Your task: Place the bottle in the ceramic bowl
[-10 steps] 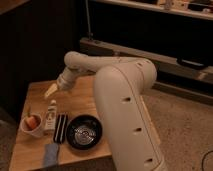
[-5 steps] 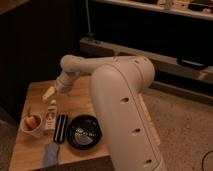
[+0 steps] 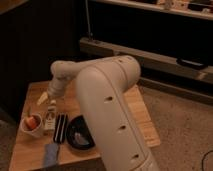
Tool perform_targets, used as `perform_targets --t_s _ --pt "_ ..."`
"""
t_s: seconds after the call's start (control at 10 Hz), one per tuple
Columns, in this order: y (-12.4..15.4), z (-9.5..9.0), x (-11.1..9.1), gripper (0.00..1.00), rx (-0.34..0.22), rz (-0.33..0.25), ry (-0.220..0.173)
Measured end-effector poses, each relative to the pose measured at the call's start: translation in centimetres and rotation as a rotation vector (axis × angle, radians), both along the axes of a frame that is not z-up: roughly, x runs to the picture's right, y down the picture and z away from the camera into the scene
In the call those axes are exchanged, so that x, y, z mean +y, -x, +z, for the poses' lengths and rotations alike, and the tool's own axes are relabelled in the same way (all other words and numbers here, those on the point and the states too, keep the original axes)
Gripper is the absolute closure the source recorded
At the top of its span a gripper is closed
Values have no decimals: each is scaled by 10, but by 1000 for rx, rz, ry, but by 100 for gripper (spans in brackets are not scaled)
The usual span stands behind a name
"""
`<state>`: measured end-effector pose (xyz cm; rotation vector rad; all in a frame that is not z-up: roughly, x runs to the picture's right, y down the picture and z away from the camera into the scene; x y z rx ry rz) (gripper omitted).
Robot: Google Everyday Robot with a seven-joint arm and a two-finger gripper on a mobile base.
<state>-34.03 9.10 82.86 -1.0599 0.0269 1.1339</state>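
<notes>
The bottle [image 3: 49, 119] is small and white with a tan label. It lies on the wooden table [image 3: 139, 107] with its cap pointing away, between a white cup and a black ridged block. The ceramic bowl [image 3: 72, 132], black and glossy, sits to the right of that block, and my big white arm hides its right side. My gripper [image 3: 43, 98] hangs just above and left of the bottle's cap. It is open and holds nothing.
A white cup with orange contents [image 3: 32, 124] stands left of the bottle. The black ridged block [image 3: 61, 128] lies between bottle and bowl. A blue cloth [image 3: 50, 154] rests at the front edge. A dark bench and shelving [image 3: 150, 55] run behind the table.
My gripper has moved left and down, closer to the bottle's cap end. The bottle, bowl and other things have not moved.
</notes>
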Motion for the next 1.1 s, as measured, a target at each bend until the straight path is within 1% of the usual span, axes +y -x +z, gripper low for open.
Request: perform_targets --t_s 0.3,0.6,0.7,0.8,0.9,1.0,1.1 --pt "9 9 19 20 15 -19 18" --pt "5 24 36 21 55 -25 46" --pt "3 26 37 25 69 -24 52" --pt "1 28 38 33 86 -23 59" --pt "-1 31 41 45 124 -30 69" --pt "2 30 42 55 127 -35 70" --pt "-1 31 41 65 141 -38 71"
